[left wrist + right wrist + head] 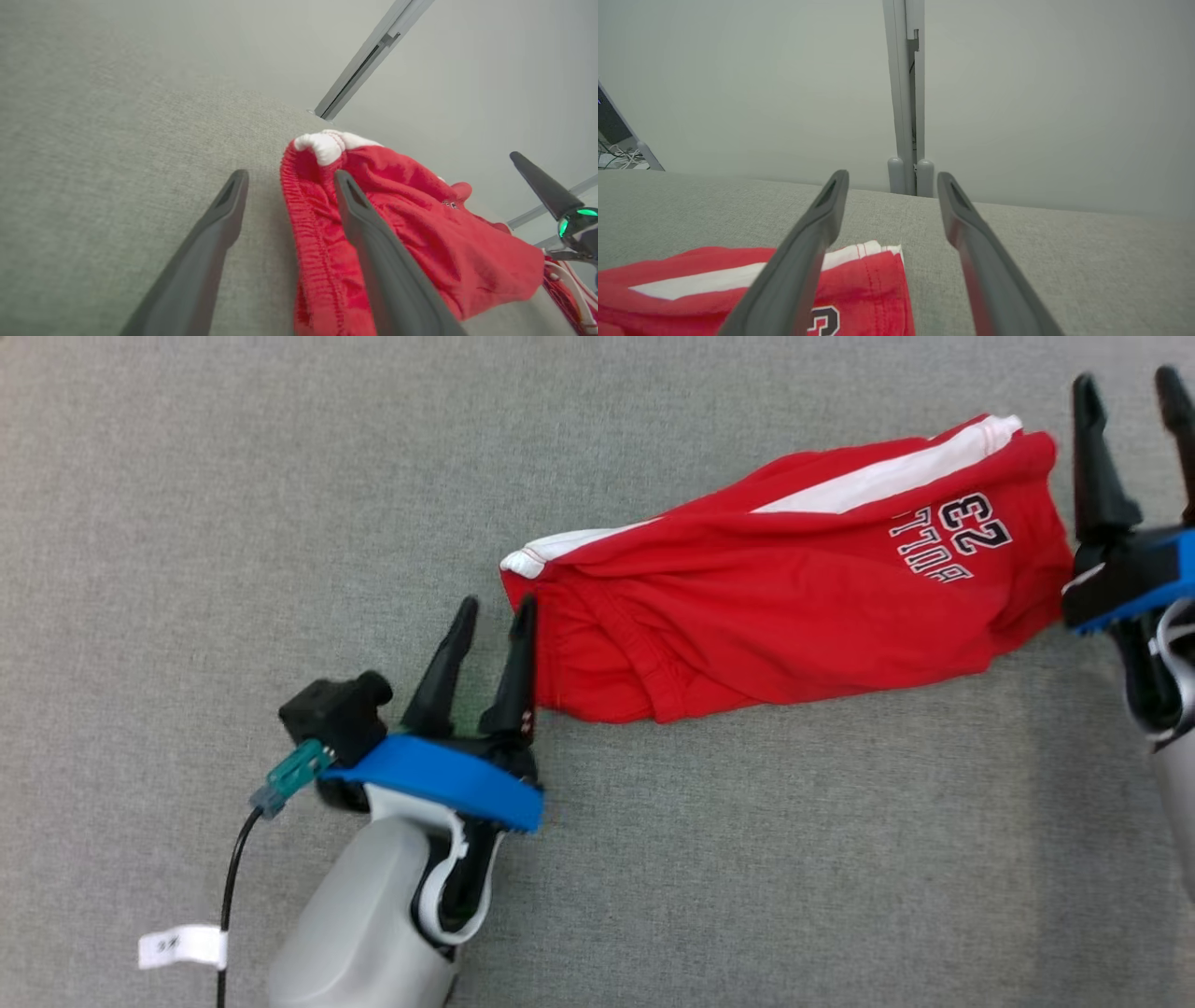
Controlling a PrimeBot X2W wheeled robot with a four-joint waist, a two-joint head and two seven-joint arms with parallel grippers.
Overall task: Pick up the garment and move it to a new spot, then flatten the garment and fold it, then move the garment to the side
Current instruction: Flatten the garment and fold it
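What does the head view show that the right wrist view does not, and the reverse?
Head view, not right wrist view: the open left gripper at the waistband end of the red garment, and a black cable with a white tag. Right wrist view, not head view: a pale wall and an upright grey post. Both: the garment's white stripe and number print, the open right gripper, the grey surface.
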